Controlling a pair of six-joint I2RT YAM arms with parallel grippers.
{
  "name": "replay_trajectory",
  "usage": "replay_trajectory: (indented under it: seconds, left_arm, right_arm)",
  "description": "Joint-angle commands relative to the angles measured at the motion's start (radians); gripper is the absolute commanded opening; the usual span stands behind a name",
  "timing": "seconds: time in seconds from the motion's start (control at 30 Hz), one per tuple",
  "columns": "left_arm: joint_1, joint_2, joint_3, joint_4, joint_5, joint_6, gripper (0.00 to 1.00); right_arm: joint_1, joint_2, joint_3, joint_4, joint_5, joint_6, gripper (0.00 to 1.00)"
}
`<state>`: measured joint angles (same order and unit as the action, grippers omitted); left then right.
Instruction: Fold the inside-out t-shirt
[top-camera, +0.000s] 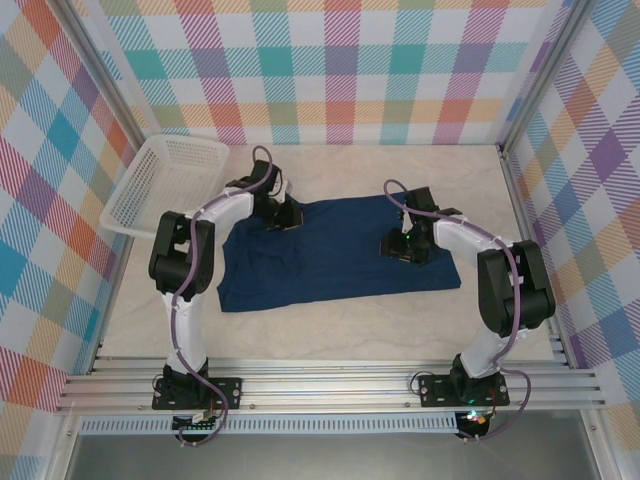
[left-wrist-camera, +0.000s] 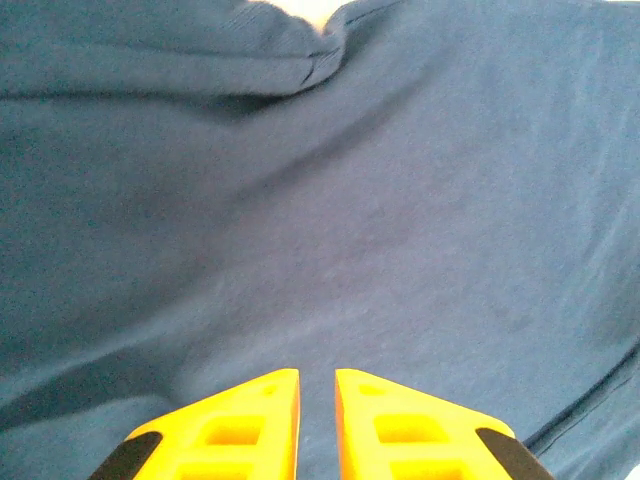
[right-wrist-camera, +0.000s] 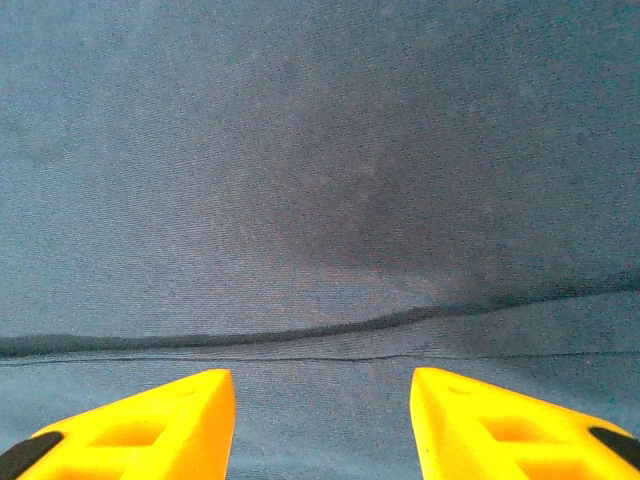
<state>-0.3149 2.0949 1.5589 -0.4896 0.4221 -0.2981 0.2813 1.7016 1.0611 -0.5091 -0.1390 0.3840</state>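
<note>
The inside-out t-shirt lies spread flat on the table, dark navy, with its long side running left to right. My left gripper is moving above its back left part. In the left wrist view the yellow fingers stand almost together, with the gripper showing a thin strip of the cloth in the slit and creases running toward it. My right gripper hovers low over the shirt's right part. Its jaws are wide apart above a hem seam, with nothing between them.
A white plastic basket sits tilted at the far left, beside the left arm. Metal frame posts and checked walls close in the table on three sides. Bare beige tabletop lies between the shirt and the arm bases.
</note>
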Motion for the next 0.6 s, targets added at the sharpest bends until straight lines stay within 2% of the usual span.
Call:
replay_trajectory:
  seconds: [0.0, 0.13, 0.23, 0.33, 0.47, 0.57]
  left_arm:
    - [-0.021, 0.045, 0.066, 0.000, 0.062, -0.001, 0.17]
    - [-0.023, 0.054, 0.111, -0.027, 0.067, 0.005, 0.18]
    - [-0.020, -0.035, 0.051, -0.029, -0.081, 0.009, 0.22]
    - [0.021, -0.159, -0.078, -0.005, -0.248, -0.030, 0.29]
    - [0.154, -0.297, -0.280, 0.068, -0.291, -0.117, 0.34]
    - [0.219, -0.355, -0.354, 0.103, -0.313, -0.138, 0.39]
  right_arm:
    - [0.001, 0.005, 0.010, -0.008, 0.013, -0.009, 0.50]
    - [0.001, 0.007, 0.005, -0.010, 0.018, -0.010, 0.50]
    - [0.016, -0.015, 0.002, 0.001, 0.011, -0.034, 0.49]
    - [0.110, -0.071, 0.004, 0.056, 0.009, -0.122, 0.50]
    - [0.256, -0.050, 0.044, 0.227, -0.073, -0.127, 0.52]
    - [0.356, 0.055, 0.133, 0.351, -0.097, -0.126, 0.52]
